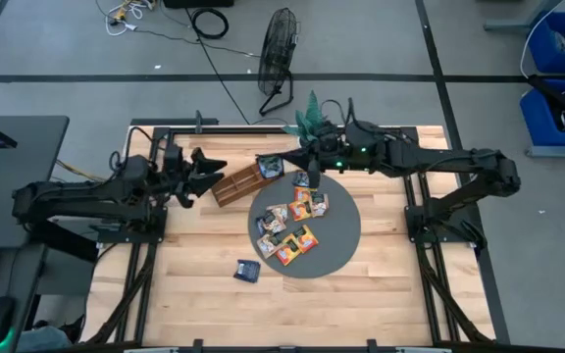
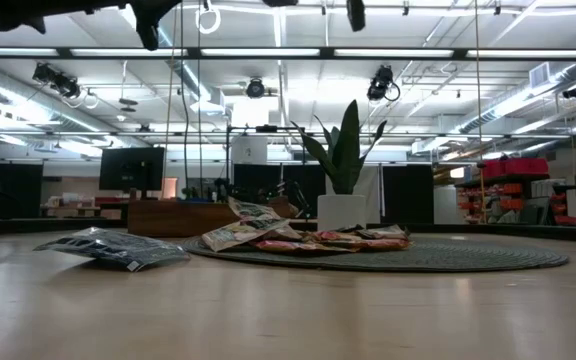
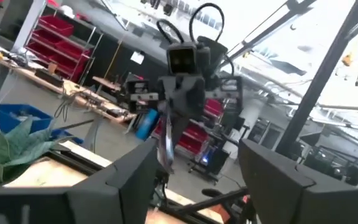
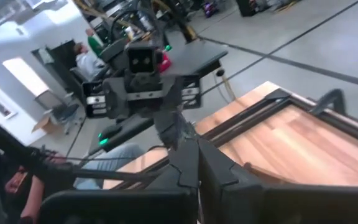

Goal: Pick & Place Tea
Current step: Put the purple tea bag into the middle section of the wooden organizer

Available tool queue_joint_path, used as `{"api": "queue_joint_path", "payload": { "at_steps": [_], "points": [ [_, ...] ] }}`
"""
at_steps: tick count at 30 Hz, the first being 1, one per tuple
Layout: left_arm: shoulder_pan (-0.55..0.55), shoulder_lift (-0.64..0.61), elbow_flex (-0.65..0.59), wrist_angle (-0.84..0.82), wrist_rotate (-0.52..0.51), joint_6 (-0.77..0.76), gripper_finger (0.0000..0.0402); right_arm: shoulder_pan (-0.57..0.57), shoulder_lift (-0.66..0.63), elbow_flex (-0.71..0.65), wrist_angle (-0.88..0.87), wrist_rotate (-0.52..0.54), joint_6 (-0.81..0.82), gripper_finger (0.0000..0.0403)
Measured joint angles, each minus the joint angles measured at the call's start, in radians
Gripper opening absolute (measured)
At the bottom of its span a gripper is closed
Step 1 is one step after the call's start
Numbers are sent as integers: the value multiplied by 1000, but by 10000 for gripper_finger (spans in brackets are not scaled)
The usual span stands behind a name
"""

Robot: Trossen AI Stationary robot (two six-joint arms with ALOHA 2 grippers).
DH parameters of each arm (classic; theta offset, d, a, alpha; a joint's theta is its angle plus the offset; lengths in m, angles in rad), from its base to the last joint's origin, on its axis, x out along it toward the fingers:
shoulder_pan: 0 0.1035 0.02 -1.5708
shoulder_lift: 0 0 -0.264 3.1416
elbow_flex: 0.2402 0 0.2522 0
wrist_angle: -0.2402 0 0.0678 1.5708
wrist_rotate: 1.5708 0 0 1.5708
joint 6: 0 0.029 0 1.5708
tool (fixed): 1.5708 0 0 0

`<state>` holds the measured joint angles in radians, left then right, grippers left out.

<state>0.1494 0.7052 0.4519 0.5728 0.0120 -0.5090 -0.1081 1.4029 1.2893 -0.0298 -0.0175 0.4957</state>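
Note:
Several small square tea sachets [image 1: 297,224], mostly orange-yellow with some dark ones, lie flat in a loose heap on the round grey mat [image 1: 346,230]. One dark blue sachet [image 1: 247,271] lies on the wood near the mat. Another dark sachet [image 1: 270,165] is held in the air above the right end of the brown wooden tray [image 1: 238,182]. My right gripper [image 1: 307,165] is raised over the mat's far edge, beside the tray, and shut on that sachet [image 1: 302,179]. My left gripper [image 1: 214,174] hovers open just left of the tray, facing the right gripper. My right gripper [image 4: 188,149] pinches that sachet's upper edge [image 4: 178,132] between its two shut fingers, coming from the side and pointing nearly level. The sachet [image 3: 165,146] is lifted clear and hangs below the fingers. From the left wrist view it shows edge-on.
A potted green plant [image 1: 312,116] stands at the table's far edge behind the tray. Bare wood lies along the near side [image 1: 361,304]. A black frame [image 1: 145,132] borders the table. A floor fan [image 1: 278,59] and cables lie beyond it.

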Motion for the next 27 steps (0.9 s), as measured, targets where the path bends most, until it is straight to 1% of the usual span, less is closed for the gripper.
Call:
{"api": "queue_joint_path", "payload": {
  "at_steps": [6, 10, 14, 23, 25, 27],
  "points": [
    [-3, 76, 0, 22, 0, -75, 268, 33, 82, 63, 1, -2, -8, 0],
    [-15, 112, 0, 105, 11, -56, 281, 46, 119, 86, 0, -1, -8, 0],
    [-36, 133, 1, 171, 16, 1, 284, 47, 133, 93, 4, 1, -5, 0],
    [-42, 133, 1, 149, 11, 5, 284, 46, 134, 93, 64, 1, -4, 0],
    [-42, 133, 1, 148, 5, 4, 284, 46, 134, 93, 66, 1, -4, 0],
    [-42, 141, 1, 151, -23, -3, 284, 46, 134, 93, 82, 1, -4, 0]
  ]
}}
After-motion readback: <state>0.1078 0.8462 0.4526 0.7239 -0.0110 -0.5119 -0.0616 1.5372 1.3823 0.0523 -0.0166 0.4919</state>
